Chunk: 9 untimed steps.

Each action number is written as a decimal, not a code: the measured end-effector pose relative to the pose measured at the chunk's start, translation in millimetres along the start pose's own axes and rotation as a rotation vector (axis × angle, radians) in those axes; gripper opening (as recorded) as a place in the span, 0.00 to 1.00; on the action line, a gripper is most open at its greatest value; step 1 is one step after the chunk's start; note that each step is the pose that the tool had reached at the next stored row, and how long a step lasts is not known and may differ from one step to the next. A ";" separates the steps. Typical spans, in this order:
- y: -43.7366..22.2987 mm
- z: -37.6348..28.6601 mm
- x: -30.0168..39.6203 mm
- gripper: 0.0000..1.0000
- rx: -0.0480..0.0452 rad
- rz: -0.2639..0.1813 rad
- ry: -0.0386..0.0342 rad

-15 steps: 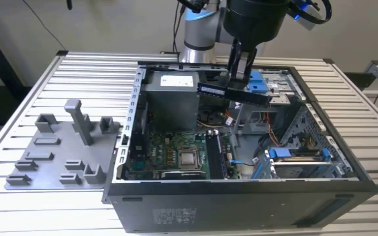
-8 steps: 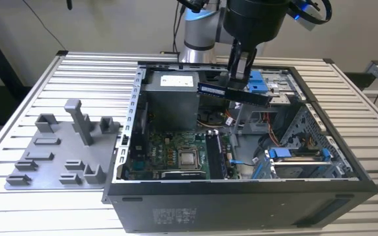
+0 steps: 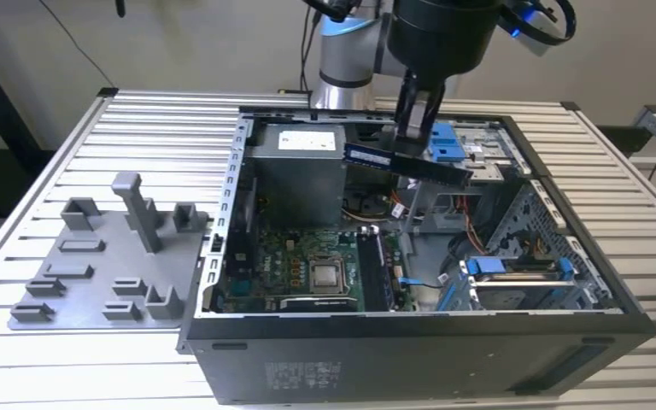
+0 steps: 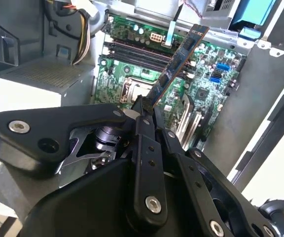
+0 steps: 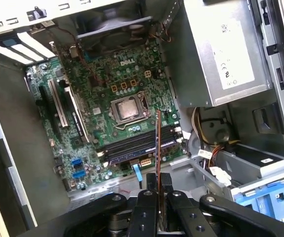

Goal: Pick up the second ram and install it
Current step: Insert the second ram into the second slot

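My gripper [image 3: 415,137] is shut on the second ram [image 3: 408,164], a thin dark board with black chips, and holds it in the air over the open computer case. In the exterior view the stick lies nearly level, tilted down toward that view's right, above the back of the motherboard [image 3: 294,265]. In the second wrist view the ram [image 4: 179,61] sticks out slantwise from the shut gripper [image 4: 144,106]. In the first wrist view the ram [image 5: 158,143] appears edge-on between the fingers [image 5: 152,183], hanging above the long black memory slots [image 5: 132,148] beside the processor socket [image 5: 127,109].
The case [image 3: 419,342] lies open on a slatted metal table [image 3: 134,128]. Inside are a grey power supply [image 3: 294,175], cable bundles [image 5: 206,138] and blue drive brackets [image 3: 511,269]. A grey fixture plate [image 3: 78,290] with blocks sits at the exterior view's left.
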<state>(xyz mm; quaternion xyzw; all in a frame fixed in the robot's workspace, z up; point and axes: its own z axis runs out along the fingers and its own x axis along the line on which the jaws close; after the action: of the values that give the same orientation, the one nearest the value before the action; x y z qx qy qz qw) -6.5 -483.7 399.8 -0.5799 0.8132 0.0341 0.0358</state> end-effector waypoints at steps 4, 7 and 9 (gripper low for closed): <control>0.0 0.9 0.1 0.14 0.0046 0.046 -0.0005; -0.1 1.2 0.1 0.14 0.0076 0.078 -0.0011; -0.1 1.3 0.2 0.14 0.0095 0.097 -0.0013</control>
<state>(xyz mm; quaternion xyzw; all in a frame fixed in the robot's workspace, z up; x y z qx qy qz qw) -6.5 -483.8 398.5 -0.5397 0.8404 0.0323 0.0374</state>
